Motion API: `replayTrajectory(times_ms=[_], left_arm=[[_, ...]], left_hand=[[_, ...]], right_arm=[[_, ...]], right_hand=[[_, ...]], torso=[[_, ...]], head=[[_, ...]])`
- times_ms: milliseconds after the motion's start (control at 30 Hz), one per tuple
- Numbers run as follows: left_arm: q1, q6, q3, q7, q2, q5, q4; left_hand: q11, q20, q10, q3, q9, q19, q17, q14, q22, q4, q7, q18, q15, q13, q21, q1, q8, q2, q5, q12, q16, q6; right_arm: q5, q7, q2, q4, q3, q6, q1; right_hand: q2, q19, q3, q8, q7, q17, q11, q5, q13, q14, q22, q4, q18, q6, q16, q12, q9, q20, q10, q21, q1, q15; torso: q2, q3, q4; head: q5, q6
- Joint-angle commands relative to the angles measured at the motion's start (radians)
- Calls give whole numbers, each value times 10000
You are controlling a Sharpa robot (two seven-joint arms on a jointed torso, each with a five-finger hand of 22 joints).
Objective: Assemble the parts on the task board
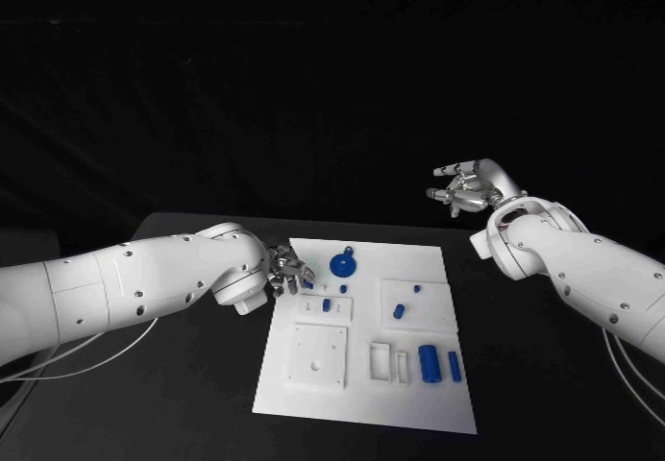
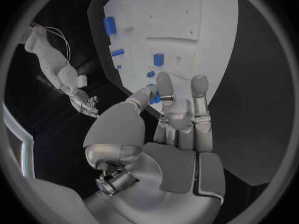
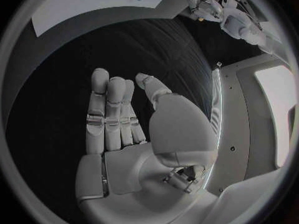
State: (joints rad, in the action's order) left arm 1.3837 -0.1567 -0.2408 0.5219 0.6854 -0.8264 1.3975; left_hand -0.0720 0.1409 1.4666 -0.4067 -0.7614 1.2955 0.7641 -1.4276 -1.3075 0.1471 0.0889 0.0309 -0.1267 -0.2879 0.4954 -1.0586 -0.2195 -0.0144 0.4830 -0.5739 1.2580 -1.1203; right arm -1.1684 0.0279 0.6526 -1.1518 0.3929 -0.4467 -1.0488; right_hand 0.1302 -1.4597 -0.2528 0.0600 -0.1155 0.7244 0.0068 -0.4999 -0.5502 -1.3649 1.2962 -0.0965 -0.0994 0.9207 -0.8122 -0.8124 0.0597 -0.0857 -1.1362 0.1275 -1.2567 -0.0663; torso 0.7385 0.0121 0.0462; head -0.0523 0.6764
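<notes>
The left hand (image 1: 287,276) hovered at the left edge of the white board (image 1: 416,394), fingers closed, likely on a small blue part (image 1: 326,305). The right hand (image 1: 469,188) was raised well away, partly open. A round blue piece (image 1: 344,262) lay nearby, unobstructed.
</notes>
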Motion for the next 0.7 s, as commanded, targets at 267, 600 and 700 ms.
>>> replayTrajectory(times_ms=[267, 600, 700], left_arm=[[-323, -873, -9, -242, -30, -1904, 298], [-544, -1064, -11, -151, 71, -2334, 523], [-620, -1134, -11, -101, 129, -2405, 615]], left_hand=[[-40, -106, 492, -494, -39, -35, 3, -61, -167, 409, -1096, 165, 21, 15, 52, -104, 113, 15, -108, -33, 35, -1191], [-39, -133, 494, -491, -28, -33, -9, -60, -167, 340, -1095, 197, 29, 17, 62, -166, 168, -6, -121, -38, 33, -1223], [-40, -137, 494, -493, -24, -28, 5, -66, -168, 335, -1098, 201, 31, 16, 66, -170, 173, -7, -128, -42, 42, -1238]], right_arm=[[-32, -54, 44, -38, 4, 104, 21], [-32, -54, 79, -50, 4, 102, 38], [-32, -53, 87, -51, 4, 104, 42]], right_hand=[[46, -360, 2, -8, -76, -17, -44, -43, 17, 70, 1, 31, -75, 159, 14, -29, 2, 34, 88, -57, -17, 24], [49, -364, 1, -8, -74, -17, -46, -64, 15, 67, 2, 40, -75, 165, 13, -33, 3, 33, 84, -58, -8, 23], [49, -364, 1, -8, -74, -17, -46, -64, 15, 67, 2, 40, -75, 165, 13, -33, 3, 33, 84, -58, -8, 23]], torso=[[-6, -2, 5], [-7, 2, 11], [-2, -2, 8]], head=[[33, 115], [30, 171], [29, 186]])
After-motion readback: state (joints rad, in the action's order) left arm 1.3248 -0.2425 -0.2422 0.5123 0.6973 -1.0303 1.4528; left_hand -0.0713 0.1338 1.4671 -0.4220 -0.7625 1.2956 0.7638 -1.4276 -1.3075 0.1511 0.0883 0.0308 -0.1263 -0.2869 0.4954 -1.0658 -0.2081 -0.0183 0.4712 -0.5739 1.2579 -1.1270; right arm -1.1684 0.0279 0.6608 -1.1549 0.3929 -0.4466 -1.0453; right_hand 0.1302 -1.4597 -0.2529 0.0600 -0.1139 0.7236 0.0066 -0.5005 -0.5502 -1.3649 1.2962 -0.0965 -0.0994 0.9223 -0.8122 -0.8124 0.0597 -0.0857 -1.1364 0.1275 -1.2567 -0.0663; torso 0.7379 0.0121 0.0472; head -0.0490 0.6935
